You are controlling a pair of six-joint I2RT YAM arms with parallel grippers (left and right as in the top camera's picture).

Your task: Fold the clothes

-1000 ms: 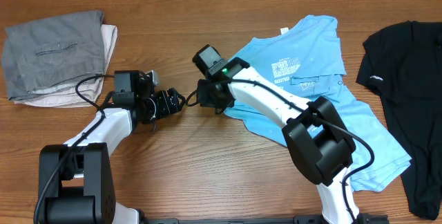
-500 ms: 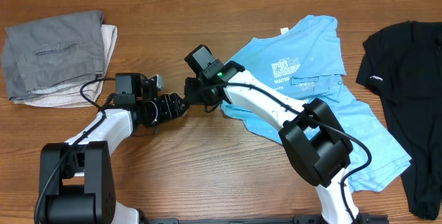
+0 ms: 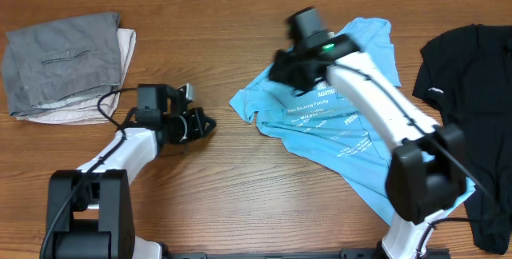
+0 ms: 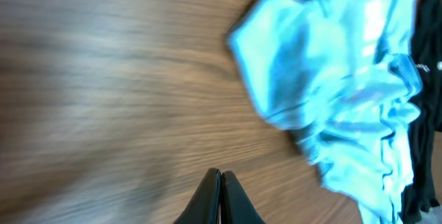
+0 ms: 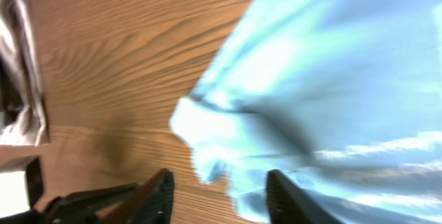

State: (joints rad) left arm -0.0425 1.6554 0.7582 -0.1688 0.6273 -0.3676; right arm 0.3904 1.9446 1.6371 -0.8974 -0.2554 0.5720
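The clothes, a light blue T-shirt (image 3: 352, 131) with white printed text facing up, lie crumpled at centre right on the wooden table (image 3: 240, 195). My right gripper (image 3: 282, 73) hovers over the shirt's upper left part. In the right wrist view it (image 5: 221, 193) is open, with the shirt's edge (image 5: 207, 134) below and nothing between its fingers. My left gripper (image 3: 200, 123) moves just above bare wood to the left of the shirt, apart from it. In the left wrist view it (image 4: 221, 181) is shut on nothing, with the shirt (image 4: 331, 79) ahead.
A folded grey garment (image 3: 64, 59) lies at the back left on a beige one (image 3: 126, 47). A black shirt (image 3: 472, 91) lies at the right edge, touching the blue shirt; it shows as a dark strip (image 4: 429, 51) in the left wrist view.
My right gripper opened, let go of the shirt's left part and swung back and to the right. That part now lies spread with text showing. My left gripper shut.
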